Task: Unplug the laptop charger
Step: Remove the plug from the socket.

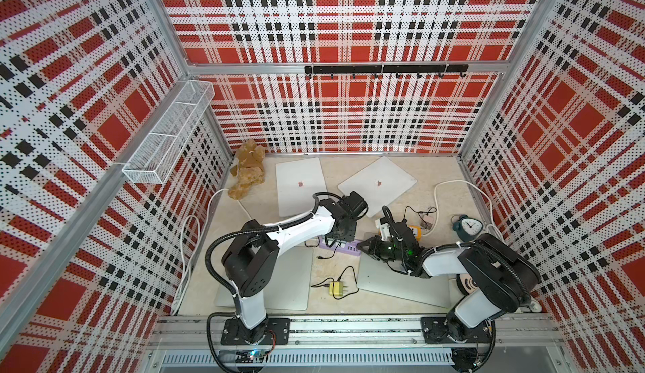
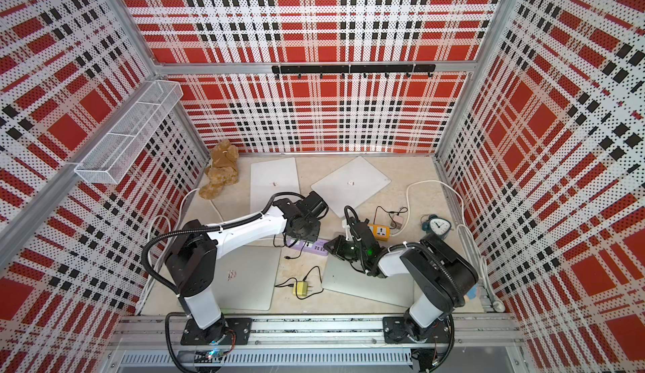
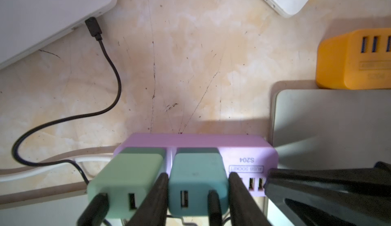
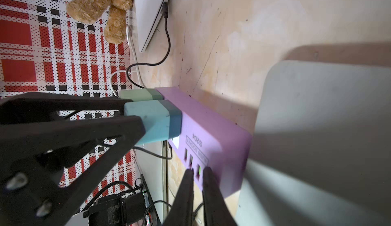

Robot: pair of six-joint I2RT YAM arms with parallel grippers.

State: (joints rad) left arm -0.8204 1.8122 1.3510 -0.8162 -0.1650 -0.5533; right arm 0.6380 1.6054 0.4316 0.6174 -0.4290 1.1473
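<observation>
Left claw (image 3: 198,174): part open, 2 fingers clamping teal charger (image 3: 197,191) between them; charger seated in purple power strip (image 3: 211,142) ahead. Right claw (image 4: 198,171): nearly closed, empty, tips pressing strip just beside left claw.

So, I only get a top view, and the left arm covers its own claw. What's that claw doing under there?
Observer: The left wrist view shows the left gripper clamped around a blue charger plugged into the purple power strip.
Operator: And the other claw?
Observer: The right gripper meets the strip's top, beside its USB ports.
Operator: Is anything else plugged in?
Observer: A mint-green charger, right beside the blue one.
</observation>
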